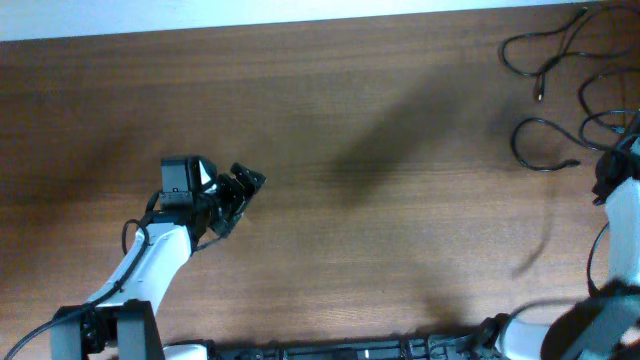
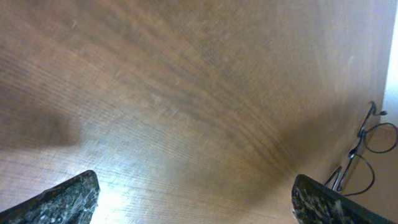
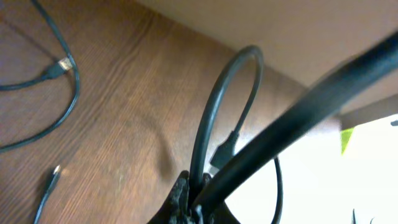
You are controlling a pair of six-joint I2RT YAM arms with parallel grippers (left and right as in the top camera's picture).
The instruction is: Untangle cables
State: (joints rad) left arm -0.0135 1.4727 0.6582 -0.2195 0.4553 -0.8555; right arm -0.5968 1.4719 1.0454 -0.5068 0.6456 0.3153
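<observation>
At the far right corner of the wooden table point(image 1: 330, 120), we see the cables point(image 1: 545, 60) lying as loose black curls with small plug ends. Our right gripper point(image 3: 191, 198) sits at the right edge among them. Its jaws are pinched tight on a cable loop point(image 3: 214, 106) that arches up from between the fingertips. Our left gripper point(image 1: 240, 200) hangs over bare wood toward the left front of the table, well apart from the cables, with jaws spread wide and nothing between them.
</observation>
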